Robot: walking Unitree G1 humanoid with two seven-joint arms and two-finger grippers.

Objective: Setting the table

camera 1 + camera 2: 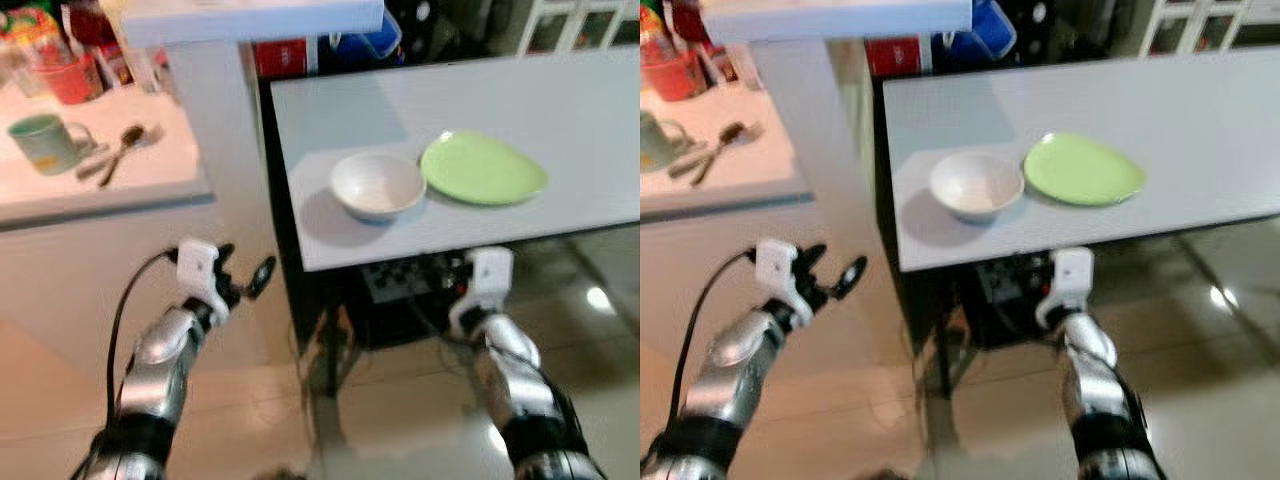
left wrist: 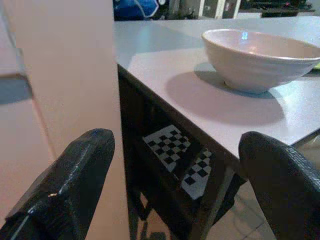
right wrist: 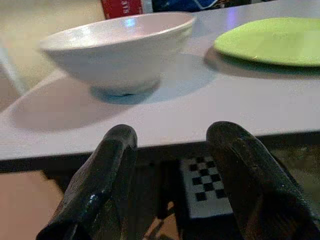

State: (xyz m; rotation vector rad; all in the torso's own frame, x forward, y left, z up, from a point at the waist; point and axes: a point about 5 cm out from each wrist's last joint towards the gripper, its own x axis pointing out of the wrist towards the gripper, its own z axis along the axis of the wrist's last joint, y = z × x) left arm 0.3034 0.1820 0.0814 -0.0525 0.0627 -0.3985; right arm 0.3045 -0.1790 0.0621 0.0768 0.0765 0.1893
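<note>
A white bowl point(image 1: 378, 185) stands near the front left corner of the grey table point(image 1: 560, 100), with a green plate point(image 1: 483, 168) just to its right. On the white counter point(image 1: 120, 185) at the left lie a spoon and fork point(image 1: 125, 145) beside a green mug point(image 1: 45, 142). My left gripper point(image 1: 245, 268) is open and empty, low in front of the counter wall, left of the table corner. My right gripper point(image 3: 172, 185) is open and empty, just below the table's front edge to the right of the bowl point(image 3: 117, 52).
A red cup point(image 1: 70, 78) and packages crowd the counter's back. A checkerboard card point(image 1: 400, 275) sits under the table among dark clutter. A white shelf point(image 1: 250, 20) overhangs the counter. Glossy tiled floor point(image 1: 590, 300) lies to the right.
</note>
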